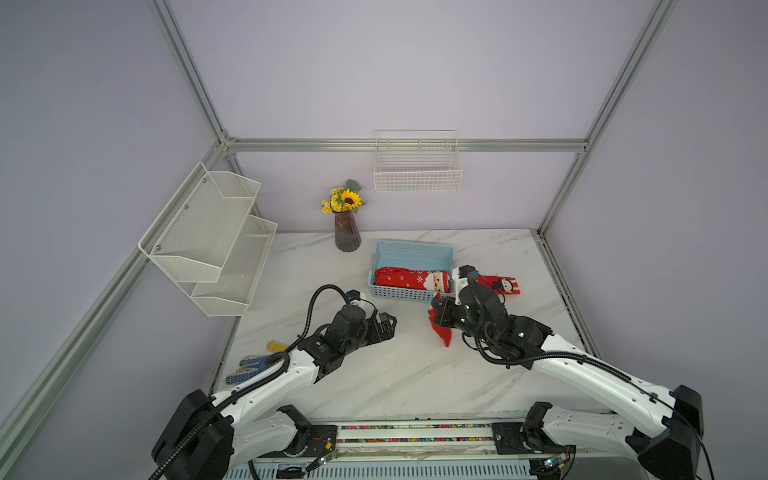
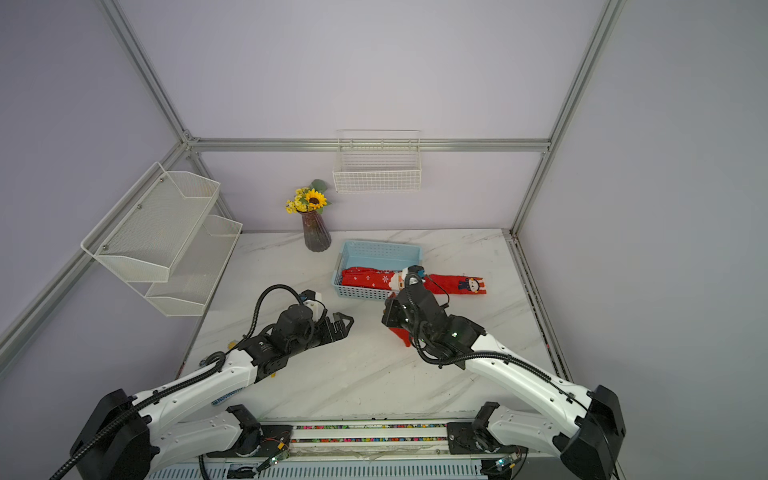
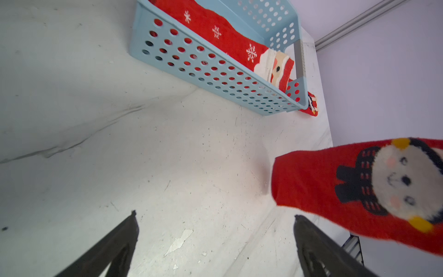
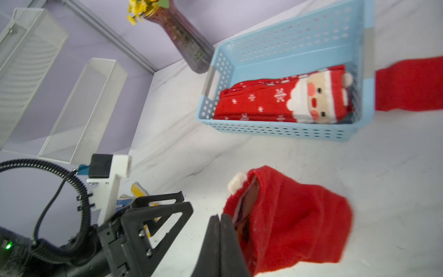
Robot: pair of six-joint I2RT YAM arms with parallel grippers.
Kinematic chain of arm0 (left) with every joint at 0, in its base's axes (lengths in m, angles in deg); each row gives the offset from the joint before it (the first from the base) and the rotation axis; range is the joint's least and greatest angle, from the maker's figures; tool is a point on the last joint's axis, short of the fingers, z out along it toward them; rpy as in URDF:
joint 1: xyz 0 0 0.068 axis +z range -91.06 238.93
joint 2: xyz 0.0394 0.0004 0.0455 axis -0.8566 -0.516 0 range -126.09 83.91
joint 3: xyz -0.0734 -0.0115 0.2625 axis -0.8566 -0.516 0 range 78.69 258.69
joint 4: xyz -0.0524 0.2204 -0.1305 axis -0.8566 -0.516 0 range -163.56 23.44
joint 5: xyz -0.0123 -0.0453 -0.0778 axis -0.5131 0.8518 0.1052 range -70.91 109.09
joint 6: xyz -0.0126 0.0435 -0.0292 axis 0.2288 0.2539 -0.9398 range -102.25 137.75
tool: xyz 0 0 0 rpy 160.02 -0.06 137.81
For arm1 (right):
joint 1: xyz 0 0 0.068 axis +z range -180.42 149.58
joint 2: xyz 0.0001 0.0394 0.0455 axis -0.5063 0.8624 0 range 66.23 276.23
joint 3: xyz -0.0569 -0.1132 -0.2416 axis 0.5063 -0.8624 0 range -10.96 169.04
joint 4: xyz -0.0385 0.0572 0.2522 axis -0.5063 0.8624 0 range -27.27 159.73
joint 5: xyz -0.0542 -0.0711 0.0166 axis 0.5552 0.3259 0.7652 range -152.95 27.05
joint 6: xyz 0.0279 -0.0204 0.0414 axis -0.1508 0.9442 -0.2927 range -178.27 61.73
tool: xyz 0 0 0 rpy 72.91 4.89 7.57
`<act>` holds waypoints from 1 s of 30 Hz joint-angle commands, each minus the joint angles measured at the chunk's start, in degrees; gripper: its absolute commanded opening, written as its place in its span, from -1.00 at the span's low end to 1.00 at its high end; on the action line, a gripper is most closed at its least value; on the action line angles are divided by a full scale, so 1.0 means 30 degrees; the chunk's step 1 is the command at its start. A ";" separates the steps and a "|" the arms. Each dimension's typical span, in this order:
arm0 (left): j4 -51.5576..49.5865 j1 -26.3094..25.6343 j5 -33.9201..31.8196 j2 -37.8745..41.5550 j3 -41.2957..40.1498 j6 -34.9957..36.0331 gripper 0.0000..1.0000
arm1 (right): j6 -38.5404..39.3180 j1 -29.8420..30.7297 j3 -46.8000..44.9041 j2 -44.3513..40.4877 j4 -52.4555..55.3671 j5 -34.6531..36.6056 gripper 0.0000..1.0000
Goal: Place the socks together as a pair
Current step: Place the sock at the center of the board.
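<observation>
Socks (image 1: 409,279) with Santa cuffs lie in the blue basket (image 1: 415,248); your right gripper (image 4: 219,218) pinches a bear sock (image 4: 299,215) nearby, its likely mate (image 1: 505,285) beside the basket unpaired, left gripper (image 3: 215,214) gaping empty.

Pretty clearly a robotics lab test cell, not somebody's home: plain lilac walls (image 1: 395,75) boxed in by an aluminium frame (image 1: 407,145), two robot arms (image 1: 282,374) mounted along the front of a marble-look counter (image 1: 395,374), black cables (image 1: 311,307) and bare wiring (image 1: 322,442) out in the open. The vase of flowers (image 1: 347,232) and white wire shelves (image 1: 203,232) are the only homey bits.
</observation>
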 commanded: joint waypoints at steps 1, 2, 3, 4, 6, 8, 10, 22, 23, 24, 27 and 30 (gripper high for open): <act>-0.1527 -0.0025 -0.2441 0.1339 -0.0250 -0.0761 1.00 | 0.0636 0.1642 0.1706 0.0387 0.0224 0.2638 -1.00; -0.1733 -0.0007 -0.2834 0.1766 -0.0344 -0.0895 1.00 | 0.0638 0.1693 0.1669 0.0241 0.0006 0.2758 -1.00; -0.1878 -0.0025 -0.3216 0.2178 -0.0443 -0.1015 1.00 | 0.0544 0.1698 0.1351 -0.0044 -0.0115 0.3315 -1.00; -0.1925 -0.0025 -0.3506 0.2537 -0.0574 -0.1051 1.00 | 0.0338 0.1684 0.0972 -0.0362 -0.0009 0.4297 -1.00; -0.1953 -0.0017 -0.3835 0.3330 -0.0797 -0.1060 1.00 | -0.0379 0.1689 -0.0104 -0.1067 0.0569 0.5665 -1.00; -0.1956 -0.0018 -0.3734 0.3763 -0.0802 -0.0863 1.00 | -0.0544 0.1687 -0.1379 -0.1652 0.0751 0.6700 -1.00; -0.1986 -0.0025 -0.3648 0.3849 -0.0641 -0.0555 1.00 | -0.0710 0.1624 -0.2733 -0.2049 0.0853 0.7058 -1.00; -0.1872 -0.0026 -0.2494 0.0757 0.0441 0.0070 0.97 | -0.0377 -0.2757 -0.5446 -0.2658 0.2774 0.6745 0.17; -0.1650 -0.0017 -0.2071 0.0336 0.0517 0.0139 0.92 | -0.0407 -0.2937 -0.5368 -0.2529 0.2794 0.6587 0.17; -0.1244 -0.0010 -0.1475 -0.0155 0.0596 0.0331 0.86 | -0.0513 -0.3101 -0.5362 -0.2388 0.2814 0.6326 0.17; -0.0278 -0.0020 0.0718 -0.1823 0.1141 0.1157 0.76 | -0.1218 -0.3513 -0.5613 -0.1983 0.2831 0.5318 0.13; 0.0211 -0.0110 0.2217 -0.3614 0.1906 0.1544 0.63 | -0.2366 -0.3593 -0.6462 -0.2037 0.2821 0.4700 0.13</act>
